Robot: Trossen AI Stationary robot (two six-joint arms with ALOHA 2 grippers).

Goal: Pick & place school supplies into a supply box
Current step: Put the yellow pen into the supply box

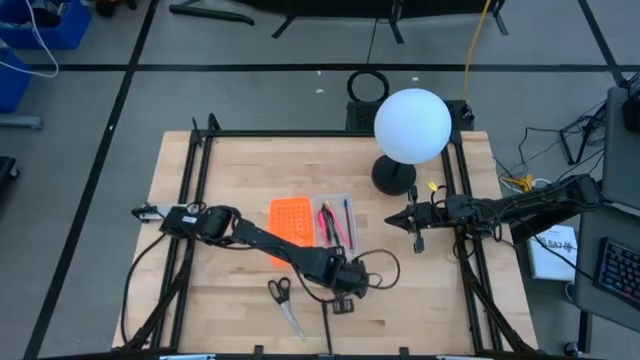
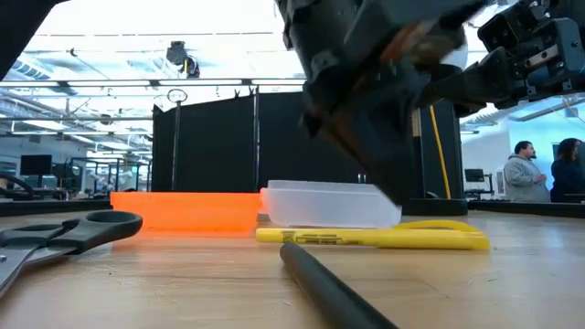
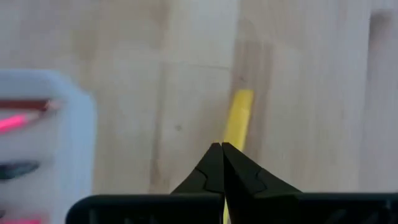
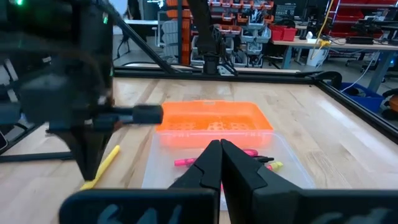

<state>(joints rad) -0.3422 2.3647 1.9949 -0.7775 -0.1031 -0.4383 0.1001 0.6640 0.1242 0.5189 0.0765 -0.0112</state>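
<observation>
The left hand [image 3: 222,163] is down at the desk [image 1: 430,300] just beside the box [image 1: 310,222], on its near right side, shut and empty just above the yellow pen [image 3: 238,117], which lies flat on the wood and sticks out past the fingertips. The box lies open, orange half [image 4: 211,121] joined to the clear tray [image 4: 155,165]; pink [image 4: 186,162] and dark pens lie in the tray. The scissors [image 1: 283,303] lie near the box, toward the desk's front edge, with a black pen [image 2: 334,288] beside them. The right hand [image 4: 221,163] hangs above the desk to the right of the box, fingers pressed together and empty.
</observation>
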